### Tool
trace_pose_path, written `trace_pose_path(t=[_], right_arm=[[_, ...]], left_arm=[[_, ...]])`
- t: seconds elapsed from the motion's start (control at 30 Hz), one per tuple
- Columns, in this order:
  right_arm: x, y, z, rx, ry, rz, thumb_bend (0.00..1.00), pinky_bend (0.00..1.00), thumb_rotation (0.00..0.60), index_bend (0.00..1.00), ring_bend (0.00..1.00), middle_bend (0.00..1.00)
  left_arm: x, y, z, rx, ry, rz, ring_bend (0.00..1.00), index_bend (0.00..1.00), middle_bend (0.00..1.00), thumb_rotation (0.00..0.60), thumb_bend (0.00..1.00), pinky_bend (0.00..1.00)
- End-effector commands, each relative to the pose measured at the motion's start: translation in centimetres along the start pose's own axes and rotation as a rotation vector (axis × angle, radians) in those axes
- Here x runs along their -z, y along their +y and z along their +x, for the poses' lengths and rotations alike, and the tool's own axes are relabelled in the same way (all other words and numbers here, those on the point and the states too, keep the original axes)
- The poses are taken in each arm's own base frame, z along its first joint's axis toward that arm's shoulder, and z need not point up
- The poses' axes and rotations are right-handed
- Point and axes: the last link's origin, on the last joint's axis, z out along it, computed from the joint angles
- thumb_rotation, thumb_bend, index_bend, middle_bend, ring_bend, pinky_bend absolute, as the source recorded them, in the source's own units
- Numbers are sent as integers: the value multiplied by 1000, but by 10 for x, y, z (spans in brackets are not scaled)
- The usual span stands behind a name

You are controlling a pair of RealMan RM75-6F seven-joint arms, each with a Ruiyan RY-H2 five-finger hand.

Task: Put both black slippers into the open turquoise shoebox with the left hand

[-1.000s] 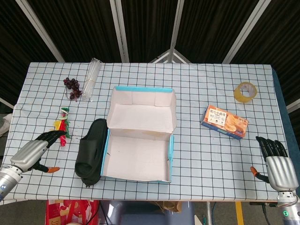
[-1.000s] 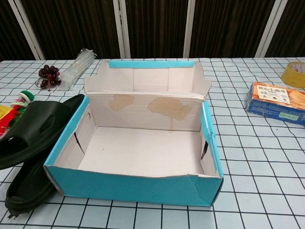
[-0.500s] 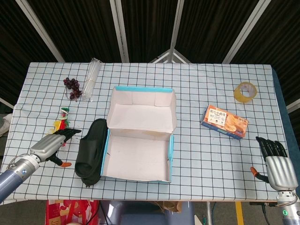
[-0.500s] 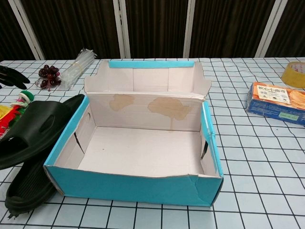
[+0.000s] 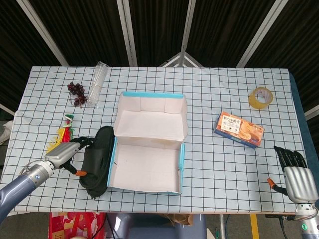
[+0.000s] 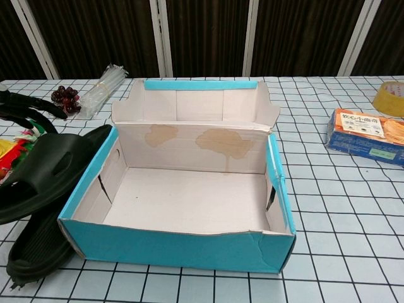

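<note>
Two black slippers lie stacked against the left wall of the open turquoise shoebox. In the chest view the upper slipper lies tilted on the lower slipper, next to the shoebox, which holds nothing. My left hand is at the slippers' left side with its fingers spread towards the upper slipper. Whether it touches the slipper I cannot tell. Only the dark fingers of this hand show at the chest view's left edge, above the slipper. My right hand rests open at the table's front right corner.
Dark grapes and a bundle of clear sticks lie at the back left. A colourful toy sits just behind my left hand. An orange snack box and a tape roll lie right of the shoebox.
My left hand has moved right from the table's left edge up to the slippers, and its fingers have come into the chest view. The slippers, box and right hand have stayed put.
</note>
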Motion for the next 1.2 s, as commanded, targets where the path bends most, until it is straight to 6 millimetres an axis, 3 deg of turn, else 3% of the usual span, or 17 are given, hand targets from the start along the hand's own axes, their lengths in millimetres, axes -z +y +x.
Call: trace_pose_path(t=[0.03, 0.7, 1.2], right_arm=[[1, 0, 1, -2, 3, 0, 235, 94, 600, 61, 129, 133], [2, 1, 2, -13, 2, -9, 235, 94, 600, 61, 129, 134], [1, 1, 0, -21, -25, -15, 235, 94, 600, 61, 129, 134]], left_arm=[[-2, 4, 0, -22, 3, -14, 0, 23, 171, 600, 41, 36], [3, 13, -9, -197, 21, 11, 0, 21, 144, 600, 40, 32], [-11, 6, -18, -235, 41, 70, 0, 21, 161, 600, 51, 32]])
